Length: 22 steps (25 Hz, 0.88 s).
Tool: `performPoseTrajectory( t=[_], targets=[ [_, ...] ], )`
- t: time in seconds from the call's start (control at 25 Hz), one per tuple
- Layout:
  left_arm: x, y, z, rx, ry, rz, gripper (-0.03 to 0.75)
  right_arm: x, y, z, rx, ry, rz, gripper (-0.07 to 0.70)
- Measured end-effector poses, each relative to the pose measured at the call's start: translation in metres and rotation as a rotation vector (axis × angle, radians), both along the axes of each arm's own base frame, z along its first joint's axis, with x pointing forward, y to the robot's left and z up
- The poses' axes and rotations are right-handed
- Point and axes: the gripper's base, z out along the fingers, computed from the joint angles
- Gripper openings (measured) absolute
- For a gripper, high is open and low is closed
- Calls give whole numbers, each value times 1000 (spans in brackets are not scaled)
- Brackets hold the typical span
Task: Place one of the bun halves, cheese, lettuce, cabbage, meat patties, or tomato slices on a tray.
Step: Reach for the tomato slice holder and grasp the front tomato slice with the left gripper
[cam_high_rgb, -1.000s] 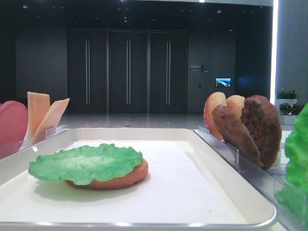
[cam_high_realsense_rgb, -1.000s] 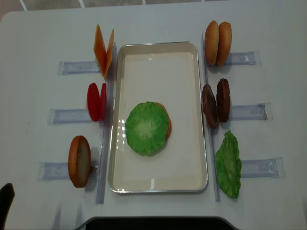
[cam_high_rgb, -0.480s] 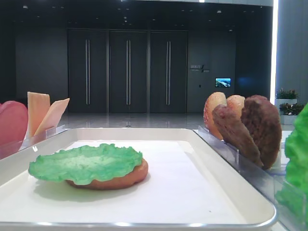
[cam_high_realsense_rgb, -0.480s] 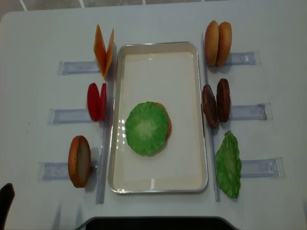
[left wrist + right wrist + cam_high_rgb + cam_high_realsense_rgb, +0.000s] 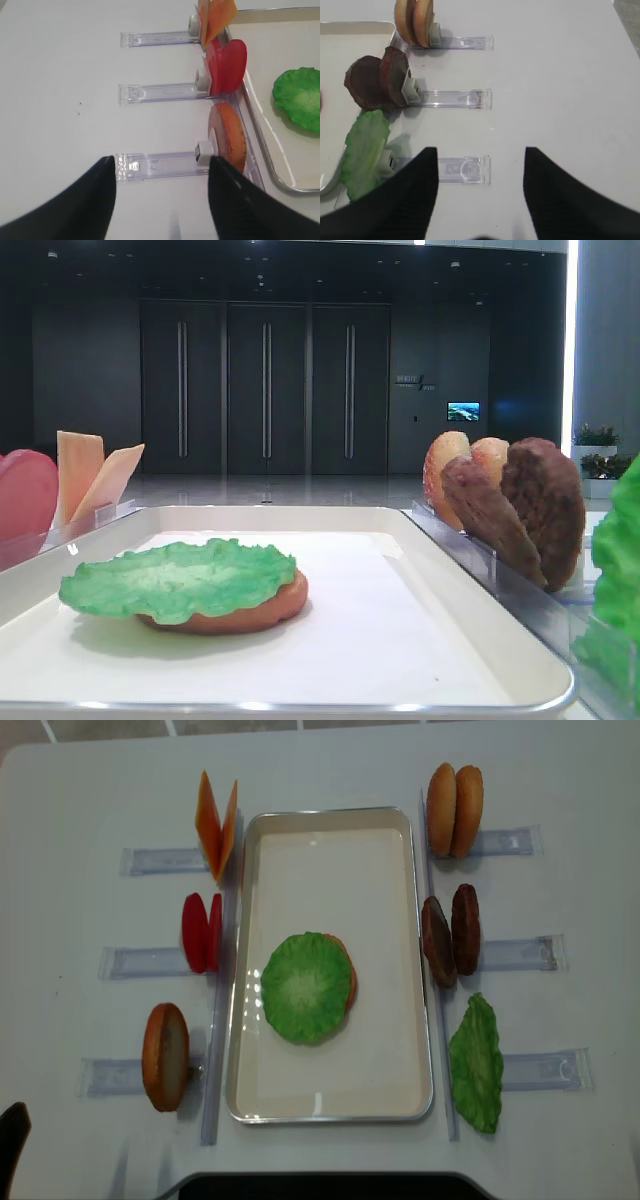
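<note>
One lettuce (image 5: pixel 305 986) atop tray (image 5: pixel 330 1105)

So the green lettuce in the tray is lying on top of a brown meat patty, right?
Not quite. The lettuce in the tray lies on a bun half, not a meat patty. The low exterior high view shows the smooth orange-brown bread edge under the leaf. The meat patties stand outside the tray, in a clear rack to its right.
</note>
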Motion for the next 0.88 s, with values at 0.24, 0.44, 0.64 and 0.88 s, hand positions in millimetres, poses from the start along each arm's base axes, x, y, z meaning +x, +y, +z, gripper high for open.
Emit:
performPoseTrajectory(
  t=[0.24, 0.44, 0.64, 0.88],
  targets=[
    [1, 1, 1, 4, 8, 8, 449, 0, 0, 0, -1, 0, 0, 370],
    [45, 7, 21, -18, 227, 105, 433, 0, 0, 0, -1, 0, 0, 370],
    [136, 7, 35, -36, 470, 107, 431, 0, 0, 0, -1, 0, 0, 370],
    [248, 3, 33, -85, 630, 88, 433, 0, 0, 0, -1, 0, 0, 370]
  ],
)
